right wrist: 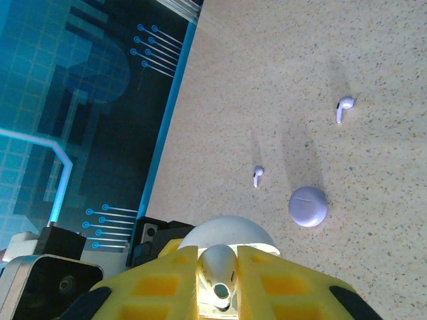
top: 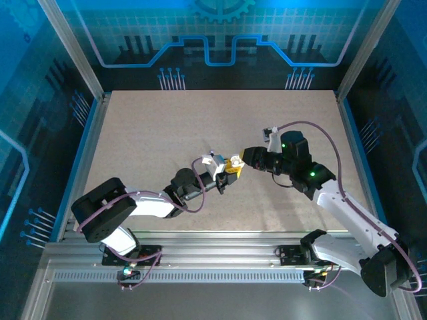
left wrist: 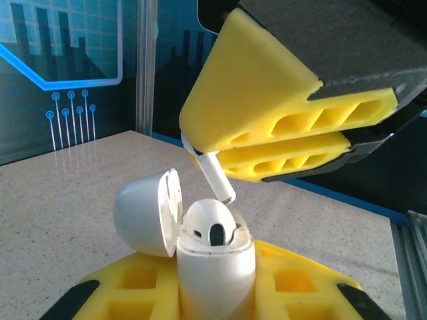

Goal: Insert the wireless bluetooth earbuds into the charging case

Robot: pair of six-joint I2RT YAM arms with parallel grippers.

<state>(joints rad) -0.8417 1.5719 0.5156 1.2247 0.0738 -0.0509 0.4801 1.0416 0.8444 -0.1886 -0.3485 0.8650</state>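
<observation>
Pinching a surely light, slick earbud by its head, my right gripper hovers over the charging case clamped in my left gripper.

Speckled beige flat tabletop carried three loose items: a round lilac plastic puck case; one small pale stemmed plastic earbud near it at ten o'clock; a second such earbud farther off at one o'clock.
</observation>
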